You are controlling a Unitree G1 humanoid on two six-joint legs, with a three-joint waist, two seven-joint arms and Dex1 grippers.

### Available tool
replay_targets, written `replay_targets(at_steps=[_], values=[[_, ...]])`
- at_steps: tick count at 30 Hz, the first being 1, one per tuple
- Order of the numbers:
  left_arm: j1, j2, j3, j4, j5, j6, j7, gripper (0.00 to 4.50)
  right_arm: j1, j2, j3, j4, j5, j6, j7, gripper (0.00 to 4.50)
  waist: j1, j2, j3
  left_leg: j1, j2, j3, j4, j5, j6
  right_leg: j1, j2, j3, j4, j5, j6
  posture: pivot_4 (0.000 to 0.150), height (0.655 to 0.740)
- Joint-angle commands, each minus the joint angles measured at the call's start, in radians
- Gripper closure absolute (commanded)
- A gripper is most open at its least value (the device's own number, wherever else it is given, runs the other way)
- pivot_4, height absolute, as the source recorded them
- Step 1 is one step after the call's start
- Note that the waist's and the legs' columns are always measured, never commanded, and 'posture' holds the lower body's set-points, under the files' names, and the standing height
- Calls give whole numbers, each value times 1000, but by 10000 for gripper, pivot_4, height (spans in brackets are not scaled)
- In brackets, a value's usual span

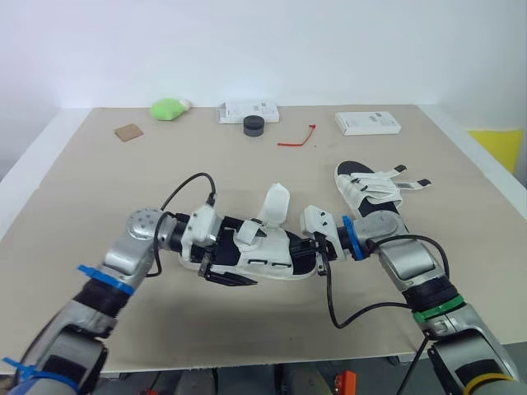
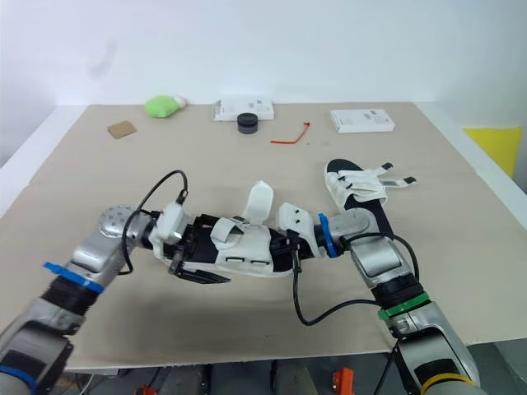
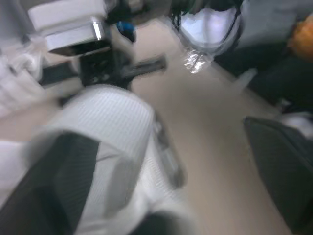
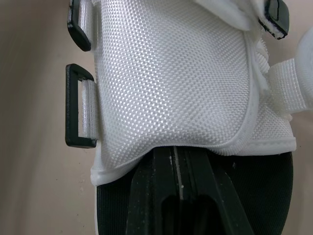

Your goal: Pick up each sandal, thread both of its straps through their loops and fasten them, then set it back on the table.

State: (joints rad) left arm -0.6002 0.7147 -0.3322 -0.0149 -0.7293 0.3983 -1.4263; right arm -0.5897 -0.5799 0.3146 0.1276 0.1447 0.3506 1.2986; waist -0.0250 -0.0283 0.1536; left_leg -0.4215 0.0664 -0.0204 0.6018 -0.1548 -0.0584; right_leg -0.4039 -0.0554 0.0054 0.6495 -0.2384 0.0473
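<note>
A white sandal [image 1: 263, 251] with a black sole sits low over the middle of the table, between my two grippers. One strap [image 1: 276, 204] sticks up loose, and a second strap [image 1: 247, 234] curls over the upper. My left gripper [image 1: 239, 255] straddles one end, open: one finger [image 3: 58, 181] lies against the white upper and the other finger [image 3: 283, 166] stands apart from it. My right gripper [image 1: 319, 251] is shut on the other end, under the white fabric [image 4: 171, 73], beside two black loops [image 4: 78, 105]. The second sandal [image 1: 370, 189] lies on the table to the right with its straps splayed.
Along the table's far side lie a brown card square [image 1: 128, 132], a green lump [image 1: 169, 108], a white box [image 1: 247, 110], a black round piece [image 1: 254, 125], a red tie [image 1: 298, 138] and another white box [image 1: 367, 123]. Something yellow [image 1: 498, 148] stands beyond the right edge.
</note>
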Motion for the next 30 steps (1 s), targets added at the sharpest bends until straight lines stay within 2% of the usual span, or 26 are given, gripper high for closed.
replay_targets(at_steps=[1,4,9,12,16,19,25,30], values=[[-32,48,36,-106,-139,302,4,291,34,-6,65,49,-41,22,16,45000,0,0,0,0,0,0,0,0,0,0,0,0,0,0,0,1500,7400],[-48,65,59,-109,-156,402,-5,291,25,-3,65,59,-43,18,18,45000,1,0,0,0,0,0,0,0,0,0,0,0,0,0,0,1500,7400],[-54,142,34,-69,-89,500,-54,291,12,7,64,66,-42,18,20,45000,0,0,0,0,0,0,-1,0,0,-1,1,0,0,-1,0,1500,7400],[-67,150,54,-3,-77,541,-60,291,10,8,63,66,-41,18,22,45000,0,0,0,0,0,0,-1,0,0,-1,1,0,0,-1,-1,1500,7400],[-162,141,104,166,-116,709,-63,291,9,9,63,64,-40,20,24,45000,1,-2,1,-1,0,-1,-1,0,0,-2,2,0,0,-1,-1,1500,7400],[-197,148,123,207,-140,785,-94,291,9,9,63,64,-42,19,22,45000,0,-2,1,-1,0,-1,-1,0,0,-2,2,0,0,-1,-1,1500,7400],[-318,-88,257,502,-60,785,199,291,18,14,57,58,-39,23,15,45000,1,-3,1,-1,0,-3,0,-1,2,0,3,0,0,-2,-1,1500,7400],[-422,-210,324,732,-7,799,326,291,17,18,56,56,-40,26,11,45000,-6,-4,1,-1,0,-3,0,-1,2,0,4,1,1,0,1,1500,7400]])
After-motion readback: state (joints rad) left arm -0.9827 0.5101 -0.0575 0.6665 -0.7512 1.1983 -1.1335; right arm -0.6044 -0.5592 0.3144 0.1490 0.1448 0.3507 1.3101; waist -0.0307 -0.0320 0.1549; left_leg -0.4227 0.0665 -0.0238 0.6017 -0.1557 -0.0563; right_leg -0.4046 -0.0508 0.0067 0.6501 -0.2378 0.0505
